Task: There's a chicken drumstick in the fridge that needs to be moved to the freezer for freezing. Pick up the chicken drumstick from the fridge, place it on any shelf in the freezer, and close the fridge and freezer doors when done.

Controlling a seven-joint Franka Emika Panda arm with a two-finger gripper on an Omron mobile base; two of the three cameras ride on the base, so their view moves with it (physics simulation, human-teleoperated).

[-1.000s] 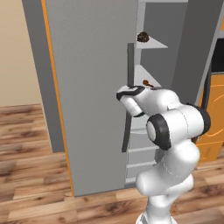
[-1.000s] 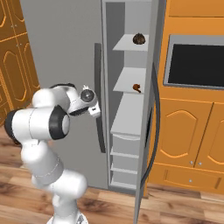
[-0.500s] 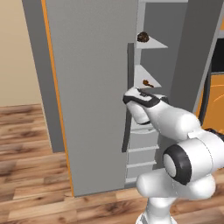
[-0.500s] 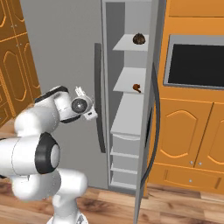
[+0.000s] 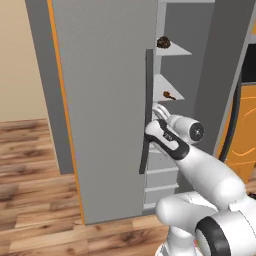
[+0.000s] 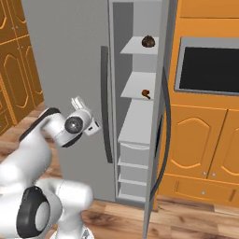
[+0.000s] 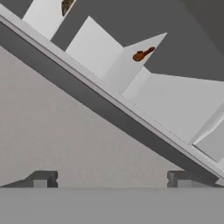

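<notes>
- The white arm's two-finger gripper (image 7: 111, 178) stands wide open and holds nothing; in the hand view its two dark finger tips (image 7: 41, 178) rise well apart in front of the flat grey door face.
- Seen from the left base, the gripper (image 5: 156, 116) sits just beside the long dark vertical bar handle (image 5: 146, 110) of the wide flat grey door (image 5: 107, 100); whether it touches the bar I cannot tell.
- That wide door is closed, and its orange edge shows on the side away from the handle.
- Past the handle, the narrow grey compartment with solid opaque shelves (image 6: 135, 88) stands open, its own tall grey door (image 6: 156, 140) swung out on the far side of the handle, edge-on to the right base view.
- On the middle solid shelf (image 6: 133, 86) lies the small dark red-brown chicken drumstick (image 6: 145, 94), its thin orange-brown bone stub pointing away from the handle; it also shows in the hand view (image 7: 142, 54) and the left base view (image 5: 168, 95).
- On the shelf above lies a round dark-brown lump (image 6: 148, 41).
- Below the drumstick's shelf are stacked grey drawers (image 6: 133, 170), all shut.
- Since the earlier pictures the arm has swung its elbow lower and the hand has moved away from the bar handle; drumstick, lump and both doors lie as before, and the fingers have stayed equally wide.
- Beyond the open door stand orange cabinet doors (image 6: 200, 144) with a black oven window (image 6: 210, 70) above them.
</notes>
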